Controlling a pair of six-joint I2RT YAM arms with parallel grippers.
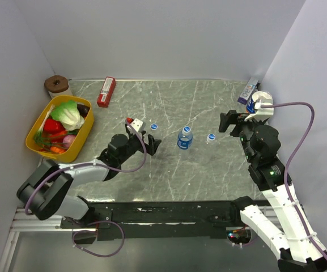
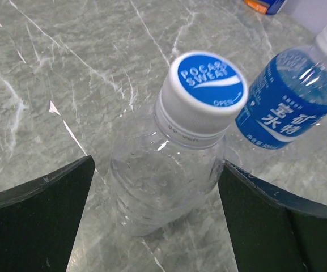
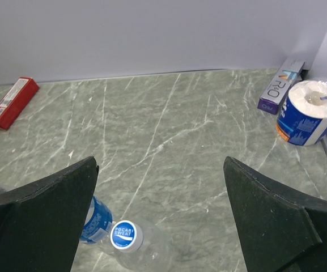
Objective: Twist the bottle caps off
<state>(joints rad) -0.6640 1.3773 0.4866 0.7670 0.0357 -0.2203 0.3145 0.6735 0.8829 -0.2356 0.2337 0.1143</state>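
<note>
Left hand (image 2: 156,170) agape; capped bottle (image 2: 157,192) just ahead; labelled bottle (image 2: 288,102) close beside.

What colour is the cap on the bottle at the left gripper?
Round plastic cap: blue top, white lettering, white rim; left wrist view.

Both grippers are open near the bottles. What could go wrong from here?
1. The blue-label bottle stands not far from the clear bottle that the open left gripper frames; closing in carelessly could knock it over.
2. The clear bottle looks thin and light; if only its cap is twisted, it may spin or tip.
</note>
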